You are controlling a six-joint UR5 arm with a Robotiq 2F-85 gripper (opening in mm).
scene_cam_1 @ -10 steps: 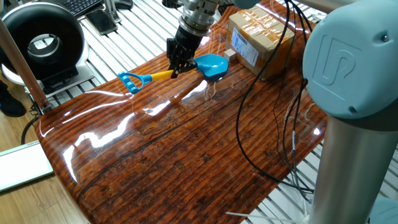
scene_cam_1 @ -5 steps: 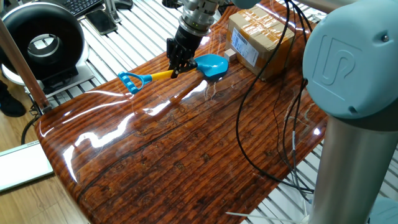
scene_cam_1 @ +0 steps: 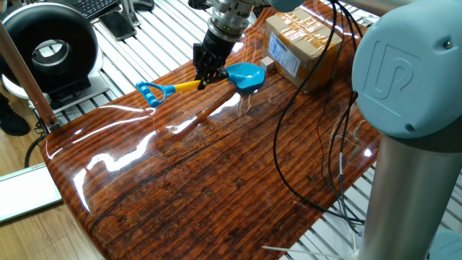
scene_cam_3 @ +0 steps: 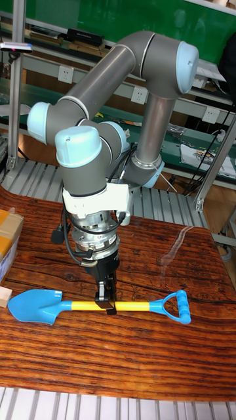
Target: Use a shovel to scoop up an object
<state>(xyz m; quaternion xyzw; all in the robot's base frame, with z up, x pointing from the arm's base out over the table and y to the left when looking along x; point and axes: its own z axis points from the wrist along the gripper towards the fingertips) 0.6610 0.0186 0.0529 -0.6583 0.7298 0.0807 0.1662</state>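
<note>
The shovel lies level, low at the wooden tabletop, with its blue blade (scene_cam_1: 245, 74) (scene_cam_3: 36, 307) pointing toward the cardboard box. My gripper (scene_cam_1: 206, 76) (scene_cam_3: 107, 303) comes down at a tilt and is shut on the yellow shaft (scene_cam_1: 185, 87) (scene_cam_3: 134, 306) near its middle. The blue D-handle (scene_cam_1: 150, 94) (scene_cam_3: 177, 307) sticks out the other way. The object, a tiny tan wooden cube (scene_cam_1: 268, 63) (scene_cam_3: 5, 296), sits on the table just past the blade's tip, against the box. I cannot tell whether the blade touches the table.
A brown taped cardboard box (scene_cam_1: 303, 40) (scene_cam_3: 9, 241) stands right behind the cube. Black cables (scene_cam_1: 303, 144) hang over the table's right side. A black round device (scene_cam_1: 50, 50) sits off the table at the left. The table's edge (scene_cam_1: 68, 180) runs close by.
The shovel's handle end has shifted very slightly up and left in the fixed view. The gripper and blade stand almost as before.
</note>
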